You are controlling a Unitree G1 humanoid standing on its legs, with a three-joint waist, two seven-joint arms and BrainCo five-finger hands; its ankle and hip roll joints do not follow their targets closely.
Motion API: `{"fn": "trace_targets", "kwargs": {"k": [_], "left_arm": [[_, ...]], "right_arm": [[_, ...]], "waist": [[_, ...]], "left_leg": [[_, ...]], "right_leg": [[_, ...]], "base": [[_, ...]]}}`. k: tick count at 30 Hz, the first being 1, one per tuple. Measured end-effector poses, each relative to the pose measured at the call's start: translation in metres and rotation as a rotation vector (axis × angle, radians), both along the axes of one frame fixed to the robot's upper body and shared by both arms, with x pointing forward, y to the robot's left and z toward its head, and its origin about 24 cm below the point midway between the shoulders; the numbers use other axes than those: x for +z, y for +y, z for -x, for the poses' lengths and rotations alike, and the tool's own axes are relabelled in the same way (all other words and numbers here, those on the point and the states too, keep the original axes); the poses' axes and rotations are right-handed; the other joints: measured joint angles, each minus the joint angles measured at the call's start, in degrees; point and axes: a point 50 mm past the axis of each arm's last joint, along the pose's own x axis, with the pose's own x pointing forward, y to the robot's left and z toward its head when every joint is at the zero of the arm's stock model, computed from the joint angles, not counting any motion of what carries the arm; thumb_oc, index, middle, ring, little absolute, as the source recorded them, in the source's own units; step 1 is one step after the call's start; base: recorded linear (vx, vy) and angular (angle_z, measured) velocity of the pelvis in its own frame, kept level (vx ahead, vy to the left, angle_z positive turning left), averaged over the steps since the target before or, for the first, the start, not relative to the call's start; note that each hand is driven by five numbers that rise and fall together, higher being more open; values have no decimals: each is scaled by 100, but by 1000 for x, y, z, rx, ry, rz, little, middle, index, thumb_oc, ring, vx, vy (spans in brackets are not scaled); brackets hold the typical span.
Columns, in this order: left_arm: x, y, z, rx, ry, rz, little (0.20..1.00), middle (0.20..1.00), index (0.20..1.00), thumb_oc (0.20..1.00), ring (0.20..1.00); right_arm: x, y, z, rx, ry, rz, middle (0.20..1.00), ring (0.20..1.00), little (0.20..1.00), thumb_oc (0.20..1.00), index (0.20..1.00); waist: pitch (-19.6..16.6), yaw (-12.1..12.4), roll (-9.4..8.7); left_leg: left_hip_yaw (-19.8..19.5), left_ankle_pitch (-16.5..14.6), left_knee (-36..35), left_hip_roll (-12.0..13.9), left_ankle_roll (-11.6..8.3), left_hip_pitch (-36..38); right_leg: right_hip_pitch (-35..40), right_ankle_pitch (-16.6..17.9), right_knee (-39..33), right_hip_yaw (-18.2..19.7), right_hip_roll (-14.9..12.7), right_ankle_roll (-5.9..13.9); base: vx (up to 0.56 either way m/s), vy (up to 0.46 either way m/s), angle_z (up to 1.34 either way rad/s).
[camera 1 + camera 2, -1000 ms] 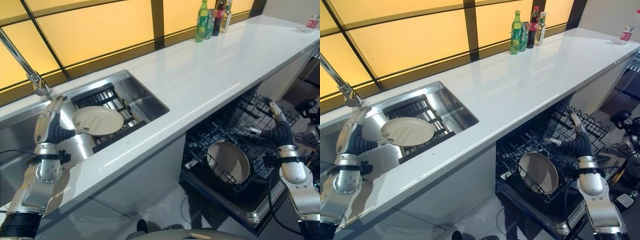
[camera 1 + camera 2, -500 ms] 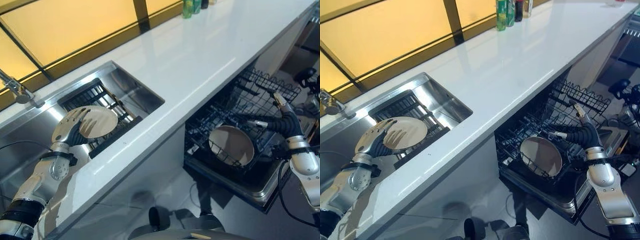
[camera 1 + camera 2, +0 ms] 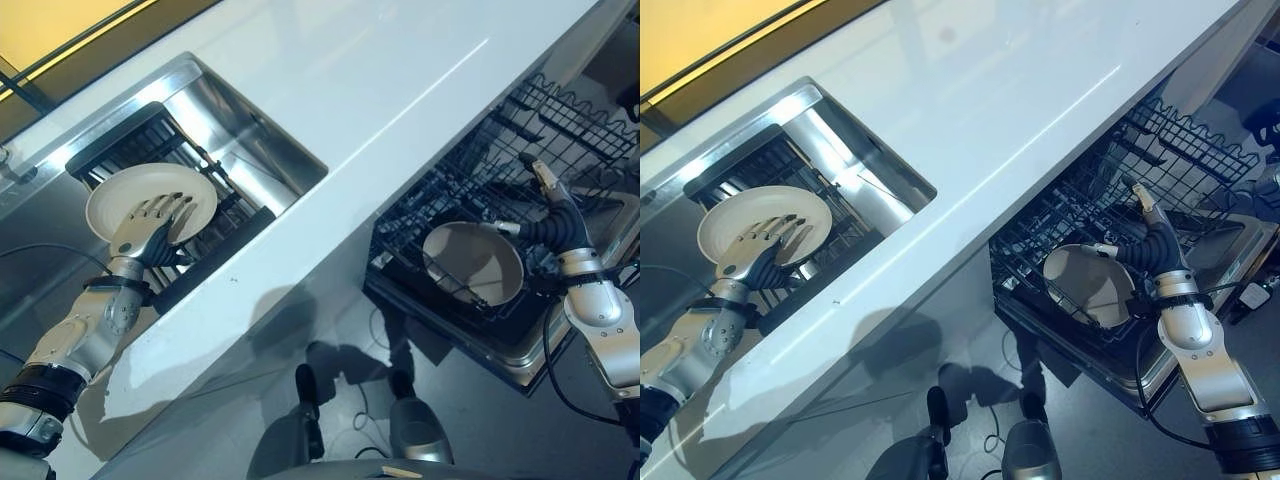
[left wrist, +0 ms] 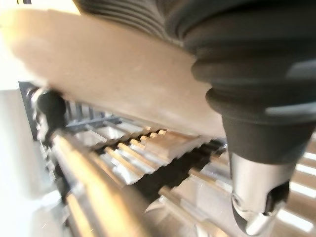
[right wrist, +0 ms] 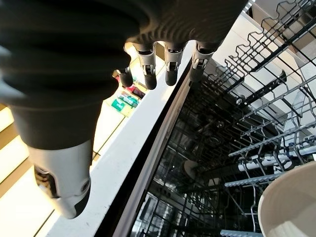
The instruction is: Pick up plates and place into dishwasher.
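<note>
Left eye view: left hand (image 3: 150, 228) open on cream plate (image 3: 120, 195) over sink (image 3: 245, 150), fingers across top face, thumb near rim. Dishwasher rack (image 3: 500, 180) well apart toward robot's right, second plate (image 3: 475, 262) already in it. Right hand (image 3: 552, 215) nearer rack, fingers spread, holds nothing.

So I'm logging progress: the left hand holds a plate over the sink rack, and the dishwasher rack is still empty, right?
Not quite. The dishwasher rack is not empty: the left eye view shows one plate already standing in it, beside the right hand. The left hand does not hold the plate yet: it has its fingers spread over the plate in the sink, above the sink rack.
</note>
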Motion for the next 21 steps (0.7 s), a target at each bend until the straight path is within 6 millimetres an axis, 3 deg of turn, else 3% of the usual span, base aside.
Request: {"fn": "trace_targets", "kwargs": {"k": [9,18,19,21], "left_arm": [[1,-6,-2,-15,121,-76,1000,1000,1000,1000,1000],[7,-6,1,-5,19,-203,1000,1000,1000,1000,1000],[7,-5,2,1,-2,-219,953,953,953,953,953],[7,0,4,24,-51,-240,605,605,605,605,605]], "right_arm": [[0,0,0,-8,-7,-4,1000,1000,1000,1000,1000],[0,-1,0,-17,-13,-8,1000,1000,1000,1000,1000],[0,-1,0,-19,-13,-8,1000,1000,1000,1000,1000],[0,-1,0,-25,-19,-10,1000,1000,1000,1000,1000]], "waist": [[52,30,18],[156,72,34],[159,90,31],[180,158,15]], "left_leg": [[-155,0,9,-7,-1,-1],[-293,4,36,-27,-7,-71],[-300,5,53,-27,-7,-97],[-303,4,58,-26,-8,-104]], "right_leg": [[111,3,-66,-154,-1,-5],[173,11,-152,-304,-8,-17],[165,11,-158,-317,-8,-18],[170,12,-166,-338,-7,-19]], "base": [[-14,-30,8],[-25,-18,8],[-46,-41,4],[-37,-39,6]]}}
